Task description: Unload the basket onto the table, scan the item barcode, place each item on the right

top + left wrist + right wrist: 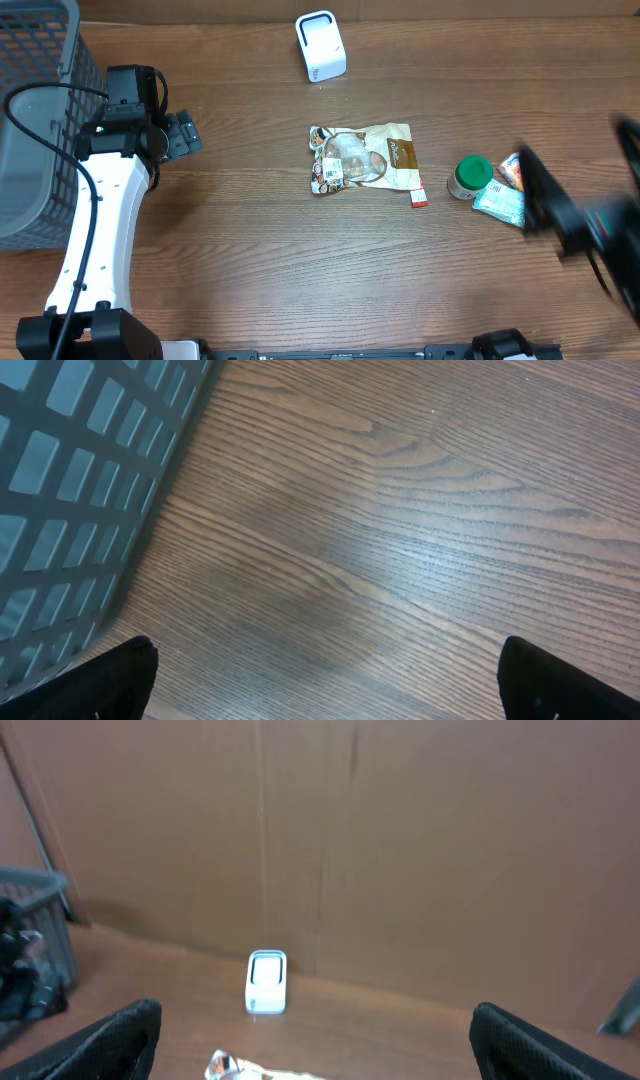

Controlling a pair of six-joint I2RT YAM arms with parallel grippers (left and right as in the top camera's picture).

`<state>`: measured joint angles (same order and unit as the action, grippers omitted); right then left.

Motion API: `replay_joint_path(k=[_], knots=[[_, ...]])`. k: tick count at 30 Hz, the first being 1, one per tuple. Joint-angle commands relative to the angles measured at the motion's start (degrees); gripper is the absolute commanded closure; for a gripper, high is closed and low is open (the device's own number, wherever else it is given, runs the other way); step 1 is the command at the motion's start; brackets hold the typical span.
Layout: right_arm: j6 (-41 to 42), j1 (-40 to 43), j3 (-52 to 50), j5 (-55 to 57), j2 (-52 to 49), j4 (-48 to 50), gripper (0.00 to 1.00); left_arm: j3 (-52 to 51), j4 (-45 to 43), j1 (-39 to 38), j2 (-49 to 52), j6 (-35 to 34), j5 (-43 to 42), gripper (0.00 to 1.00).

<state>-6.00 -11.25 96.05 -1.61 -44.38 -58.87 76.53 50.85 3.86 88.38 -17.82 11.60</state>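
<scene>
Grey basket (pixel 30 120): far left of wooden table (pixel 250 280), just beside left arm.
Left claw (pixel 185 135): fingers wide apart, empty, over bare wood beside basket.
White scanner (pixel 320 45): back centre, upright, well apart from bag.
Snack bag (pixel 365 158): flat mid-table, white label at left end, clear of both claws.
Green-lidded jar (pixel 470 177): right of bag, small packets (pixel 500 205) against it.
Right claw (pixel 315 1045): fingers wide apart, empty, blurred high above table, facing scanner.

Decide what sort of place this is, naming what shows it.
Probably a mock shop checkout: a white barcode scanner, a packaged snack bag and a grey basket on a wooden table.
</scene>
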Motion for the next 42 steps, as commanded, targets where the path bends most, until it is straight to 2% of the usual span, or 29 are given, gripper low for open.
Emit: replay_joint_path(k=[1, 5, 9, 16, 21, 26, 34, 42], knots=[[0.39, 1.16, -0.44, 1.49, 3.43, -2.21, 0.00, 0.76, -0.11, 0.22, 0.24, 0.68, -0.07, 0.00], [3.23, 6.82, -4.90, 0.81, 12.22, -3.80, 0.00, 0.76, -0.11, 0.22, 0.24, 0.68, -0.04, 0.00], [3.26, 9.70, -13.00, -1.86, 21.09, -0.98, 0.00, 0.76, -0.11, 0.31, 0.24, 0.68, -0.07, 0.00], [3.56, 11.34, -32.83, -5.05, 34.53, 10.25, 0.00, 0.76, -0.11, 0.24, 0.24, 0.68, -0.07, 0.01], [7.80, 11.32, -45.55, -5.11, 40.41, 22.71, 0.00, 0.76, -0.11, 0.24, 0.24, 0.68, -0.04, 0.00], [10.25, 11.32, -55.93, -5.14, 44.09, 34.80, 0.00, 0.76, -0.11, 0.24, 0.24, 0.68, -0.04, 0.01], [16.48, 12.26, -70.82, -5.14, 44.17, 53.37, 0.00, 0.76, -0.11, 0.24, 0.24, 0.68, -0.04, 0.01], [18.12, 12.28, -84.41, -6.27, 44.17, 70.58, 0.00, 0.76, -0.11, 0.24, 0.24, 0.68, -0.07, 0.01]])
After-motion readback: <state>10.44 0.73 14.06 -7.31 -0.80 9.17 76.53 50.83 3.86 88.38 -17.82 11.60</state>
